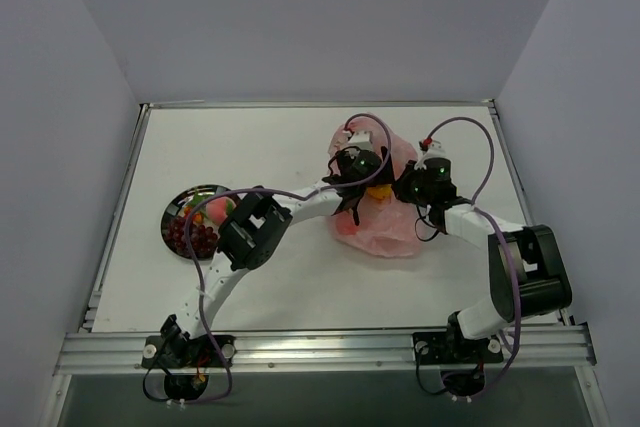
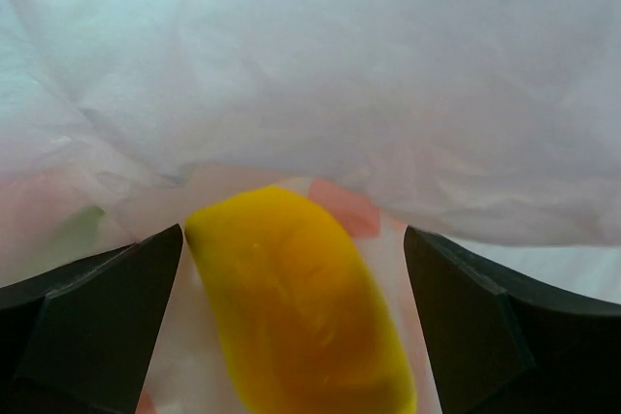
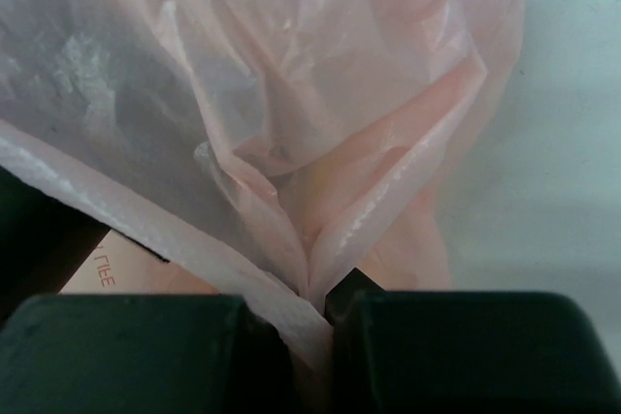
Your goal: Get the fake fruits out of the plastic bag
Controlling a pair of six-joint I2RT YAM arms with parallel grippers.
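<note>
While pinching pink plastic bag (image 3: 330,133) in closed right gripper (image 3: 327,303), straddles yellow-orange oval fruit (image 2: 296,317) with left gripper (image 2: 293,235) spread wide.

small reddish letters (image 3: 102,270), perhaps "FILE", hardly legible, on a pale pink patch (image 3: 131,278) by the plastic bag (image 3: 320,143)

The blurred yellow fruit (image 2: 296,307) runs off my left wrist view's bottom edge; the plastic bag (image 2: 310,75) veils whatever lies behind.

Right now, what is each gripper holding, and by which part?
Right gripper pinches the pink bag by a fold. Left gripper is open around the yellow fruit, holding nothing.
</note>
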